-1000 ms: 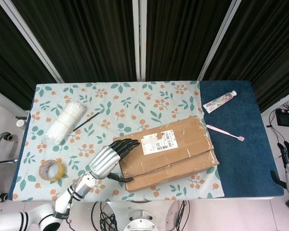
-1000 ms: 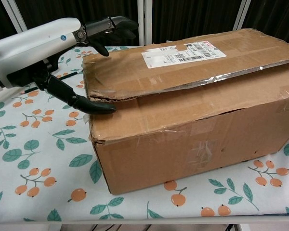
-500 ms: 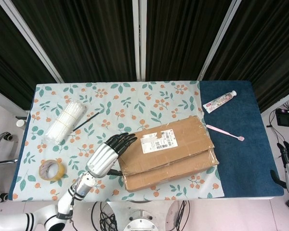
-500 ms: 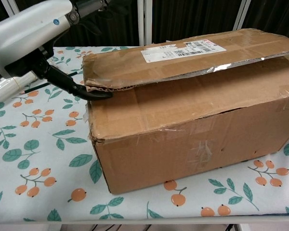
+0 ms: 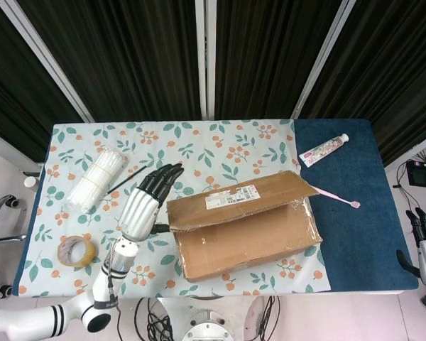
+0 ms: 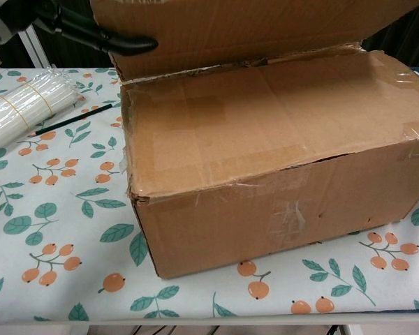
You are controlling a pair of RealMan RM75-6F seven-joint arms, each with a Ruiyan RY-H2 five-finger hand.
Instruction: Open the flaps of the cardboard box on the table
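- The cardboard box [image 5: 245,231] sits near the front edge of the table [image 5: 369,234], mostly on the leaf-and-orange printed cloth [image 5: 199,145], with its right end reaching the bare blue part.
- A white shipping label [image 5: 231,198] with a barcode is on the outer side of the lifted flap [image 5: 238,199]; the print is too small to read.
- The toothpaste tube [image 5: 324,150] on the blue area has coloured print, but no word can be read.
- The left hand [image 5: 143,201] is at the left end of the box. Its fingers are stretched out and a little apart, pointing away from the robot, and its dark thumb [image 6: 119,43] is hooked under the edge of the flap in the chest view. It grasps nothing around; it only props the flap.
- The right hand [image 5: 424,241] hangs at the right border of the head view, off the table, fingers straight and holding nothing.
- One second ago the top flap was lying almost flat on the box and the left hand rested over its corner. Now the flap stands raised, the second flap [image 6: 265,118] under it is visible and still closed, and the hand has moved up and to the left.
- The right hand has stayed in the same place.
- On the left of the cloth are a bundle of white cable ties [image 5: 96,177], a thin black stick [image 5: 126,179] and a roll of tape [image 5: 77,251]; a pink toothbrush [image 5: 337,197] lies just beside the right end of the flap.
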